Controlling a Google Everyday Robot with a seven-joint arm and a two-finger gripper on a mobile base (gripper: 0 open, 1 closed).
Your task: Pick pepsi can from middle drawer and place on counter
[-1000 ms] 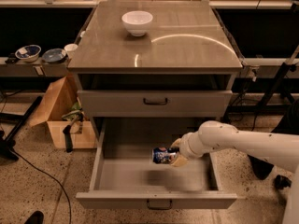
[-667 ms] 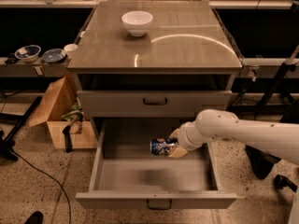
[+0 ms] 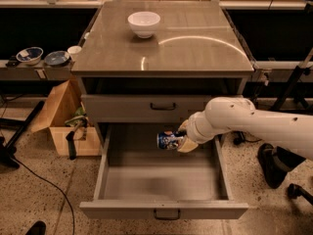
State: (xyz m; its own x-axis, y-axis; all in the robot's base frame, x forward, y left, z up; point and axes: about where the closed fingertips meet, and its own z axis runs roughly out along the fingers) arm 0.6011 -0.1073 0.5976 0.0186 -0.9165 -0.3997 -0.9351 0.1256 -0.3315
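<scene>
The pepsi can (image 3: 169,140) is dark blue with white markings and lies on its side in the air above the open middle drawer (image 3: 164,181). My gripper (image 3: 182,141) is shut on the can's right end, with the white arm reaching in from the right. The can hangs just below the closed grey drawer front (image 3: 146,107) and over the drawer's back half. The drawer floor under it is bare, with a dim shadow. The counter (image 3: 195,48) is the glossy grey-brown top above, holding a white bowl (image 3: 144,23) near its back.
A side shelf at the left holds blue bowls (image 3: 29,55). An open cardboard box (image 3: 66,121) stands on the floor left of the cabinet. Black stand legs (image 3: 288,89) and a dark base are at the right. A cable runs across the floor at the left.
The gripper has lifted the can up and to the left, from low in the drawer to just below the upper drawer front.
</scene>
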